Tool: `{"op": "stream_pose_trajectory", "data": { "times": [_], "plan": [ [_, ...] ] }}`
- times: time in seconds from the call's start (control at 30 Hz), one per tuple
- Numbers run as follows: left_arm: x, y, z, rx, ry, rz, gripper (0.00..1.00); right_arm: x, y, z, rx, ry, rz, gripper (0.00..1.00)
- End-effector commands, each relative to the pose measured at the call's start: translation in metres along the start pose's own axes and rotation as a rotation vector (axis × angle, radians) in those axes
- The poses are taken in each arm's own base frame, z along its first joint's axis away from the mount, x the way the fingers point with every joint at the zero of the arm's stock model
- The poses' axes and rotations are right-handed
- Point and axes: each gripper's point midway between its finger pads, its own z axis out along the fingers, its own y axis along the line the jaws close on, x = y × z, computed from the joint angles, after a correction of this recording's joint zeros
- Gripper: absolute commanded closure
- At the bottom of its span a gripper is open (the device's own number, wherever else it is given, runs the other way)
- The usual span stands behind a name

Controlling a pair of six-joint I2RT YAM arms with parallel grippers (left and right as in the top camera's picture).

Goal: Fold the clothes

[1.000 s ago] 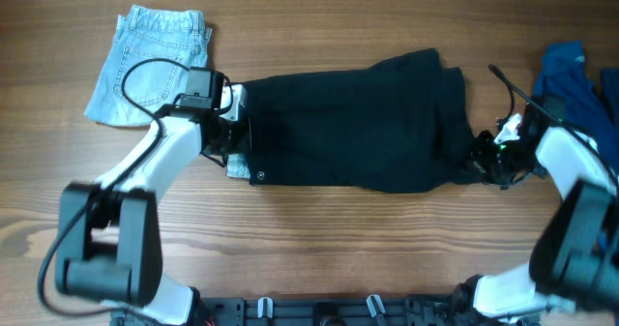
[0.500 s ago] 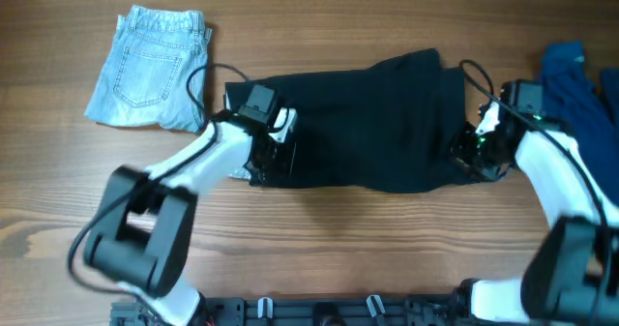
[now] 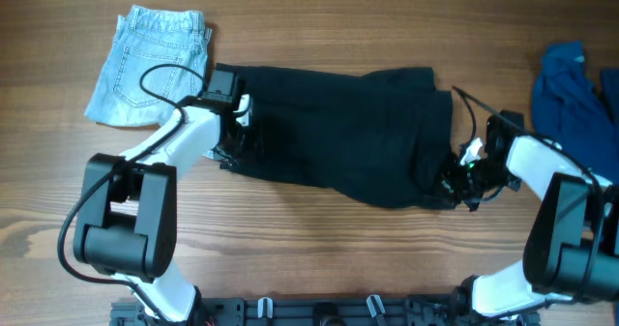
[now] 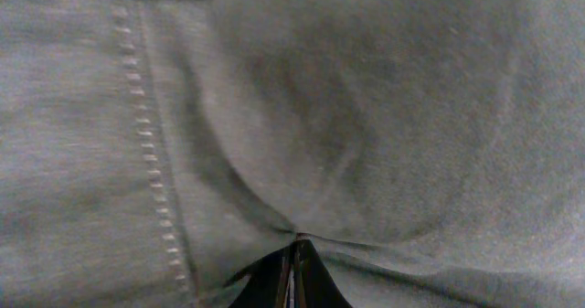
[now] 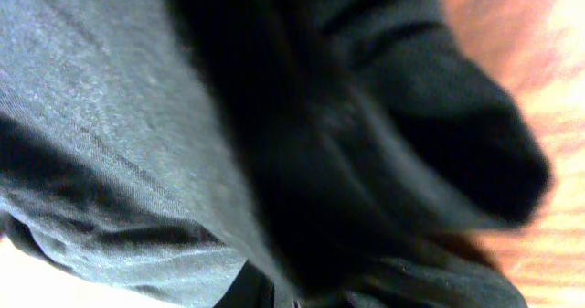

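The black shorts [image 3: 338, 123] lie stretched across the middle of the table. My left gripper [image 3: 235, 144] is shut on their left edge; in the left wrist view the cloth [image 4: 347, 116] fills the frame and puckers into the closed jaws [image 4: 297, 271]. My right gripper [image 3: 456, 183] is at their lower right corner; in the right wrist view the dark cloth [image 5: 302, 134] covers its jaws [image 5: 274, 294], which seem closed on it. The pale-blue denim shorts [image 3: 150, 65] lie folded at the far left. The royal-blue garment [image 3: 571, 89] lies at the right edge.
Bare wooden table [image 3: 319, 249] lies in front of the shorts. Both arms' bases stand at the table's front edge, with a black rail [image 3: 319, 311] between them.
The left gripper moved down slightly at the shorts' left edge. The right gripper moved down to the lower right corner. The black shorts now lie slanted, with the bottom edge sloping down to the right.
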Motion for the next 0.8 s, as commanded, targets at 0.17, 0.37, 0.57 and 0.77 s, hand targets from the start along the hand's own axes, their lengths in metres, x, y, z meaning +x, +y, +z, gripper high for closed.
{"op": "stream_pose_trajectory", "data": {
  "times": [0.17,0.37,0.57,0.77],
  "plan": [
    [0.010,0.030,0.015,-0.111,0.033,-0.035,0.92,-0.066,0.088,-0.112,-0.189,-0.600,-0.419,0.52],
    [0.001,0.006,0.009,0.018,0.005,-0.023,0.84,-0.126,0.093,-0.112,-0.174,-0.759,-0.373,0.47],
    [-0.016,-0.015,-0.029,0.092,-0.116,0.011,0.76,-0.164,0.102,-0.072,-0.270,-0.741,-0.403,0.44],
    [-0.054,-0.018,-0.082,0.087,-0.354,0.040,0.44,-0.156,0.106,-0.064,-0.314,-0.685,-0.421,0.74]
  ]
}}
